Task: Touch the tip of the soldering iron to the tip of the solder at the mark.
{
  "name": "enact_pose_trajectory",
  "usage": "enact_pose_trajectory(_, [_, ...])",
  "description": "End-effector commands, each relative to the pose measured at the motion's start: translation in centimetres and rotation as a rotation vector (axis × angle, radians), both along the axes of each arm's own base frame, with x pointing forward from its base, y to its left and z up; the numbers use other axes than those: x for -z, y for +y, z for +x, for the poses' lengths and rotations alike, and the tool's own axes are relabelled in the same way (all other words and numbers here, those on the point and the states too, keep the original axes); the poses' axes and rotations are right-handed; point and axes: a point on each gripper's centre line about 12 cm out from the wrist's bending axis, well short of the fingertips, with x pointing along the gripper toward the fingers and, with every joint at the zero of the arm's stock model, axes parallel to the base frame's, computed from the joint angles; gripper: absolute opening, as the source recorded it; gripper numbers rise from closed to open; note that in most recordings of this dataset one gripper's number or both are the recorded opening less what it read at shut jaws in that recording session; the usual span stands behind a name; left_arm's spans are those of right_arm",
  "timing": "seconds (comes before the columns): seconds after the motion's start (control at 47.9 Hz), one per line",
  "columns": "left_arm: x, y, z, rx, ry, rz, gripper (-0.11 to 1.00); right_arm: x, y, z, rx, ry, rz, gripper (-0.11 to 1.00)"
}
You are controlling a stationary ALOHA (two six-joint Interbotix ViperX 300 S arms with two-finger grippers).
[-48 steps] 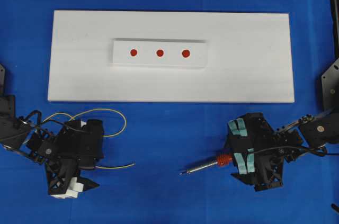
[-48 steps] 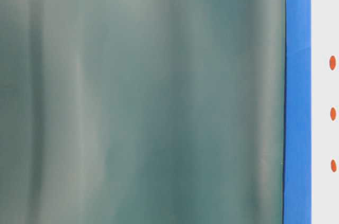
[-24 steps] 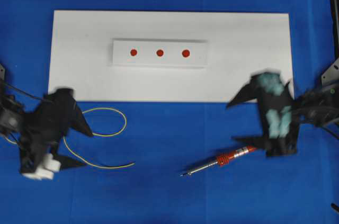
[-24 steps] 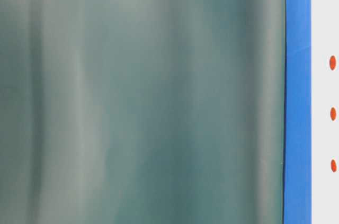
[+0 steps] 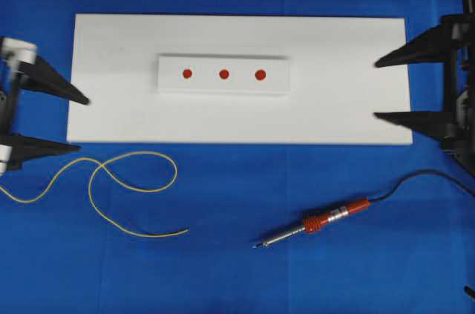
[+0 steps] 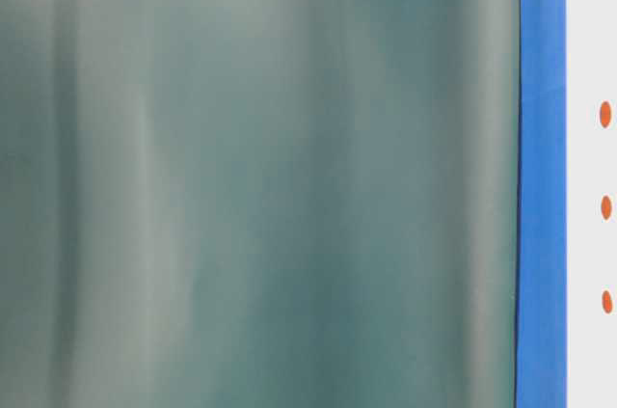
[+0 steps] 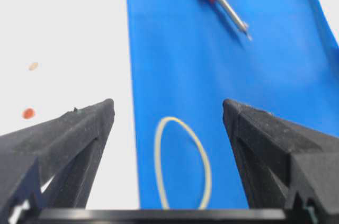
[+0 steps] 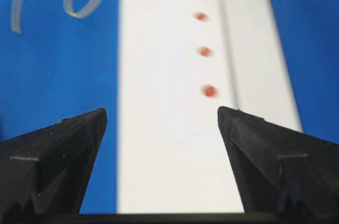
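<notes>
The soldering iron point(image 5: 320, 221) lies free on the blue cloth in front of the board, its tip pointing left; the left wrist view shows the iron point(image 7: 231, 13) far ahead. The solder point(image 5: 126, 156) lies in loops on the cloth at the left, also seen as a solder loop point(image 7: 175, 119) and a solder curl point(image 8: 80, 15). Three red marks point(image 5: 223, 73) sit on a raised white block. My left gripper point(image 5: 82, 124) point(image 7: 167, 105) is open and empty at the board's left end. My right gripper point(image 5: 376, 90) point(image 8: 162, 110) is open and empty over the board's right end.
The white board point(image 5: 334, 47) lies across the blue cloth, with the raised block point(image 5: 171, 84) in its middle. The iron's black cord point(image 5: 423, 175) runs off to the right. The table-level view is mostly a blurred grey-green surface, with a blue strip point(image 6: 540, 176) and the red marks point(image 6: 605, 114) at its right edge.
Both arms have swung away from the solder and the iron, out to the two ends of the board. The iron's handle and cord are now uncovered. Solder and iron stay put.
</notes>
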Motion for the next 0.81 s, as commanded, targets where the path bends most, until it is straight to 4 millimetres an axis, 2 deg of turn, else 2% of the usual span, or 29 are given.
enact_pose_trajectory(0.0, [-0.9, 0.6, -1.6, -0.02, -0.077, 0.014, 0.78, -0.4, -0.5, -0.9, 0.022, -0.025, -0.02, 0.79])
enact_pose_trajectory(0.188, [0.8, 1.5, -4.0, -0.061, -0.116, 0.02, 0.78, 1.5, -1.2, -2.9, 0.044, -0.055, -0.026, 0.79])
enact_pose_trajectory(0.313, [2.1, 1.8, -4.7, -0.081, -0.109, 0.017, 0.77, 3.0, -1.1, -3.4, 0.033, -0.083, -0.015, 0.79])
enact_pose_trajectory(0.564, [4.7, 1.9, -4.8, -0.086, -0.05, 0.006, 0.77, 5.7, -0.1, -2.7, -0.055, -0.125, 0.008, 0.79])
enact_pose_trajectory(0.794, [4.6, 1.9, -5.0, -0.085, -0.059, 0.004, 0.77, 8.2, 0.3, -2.0, -0.081, -0.091, 0.049, 0.79])
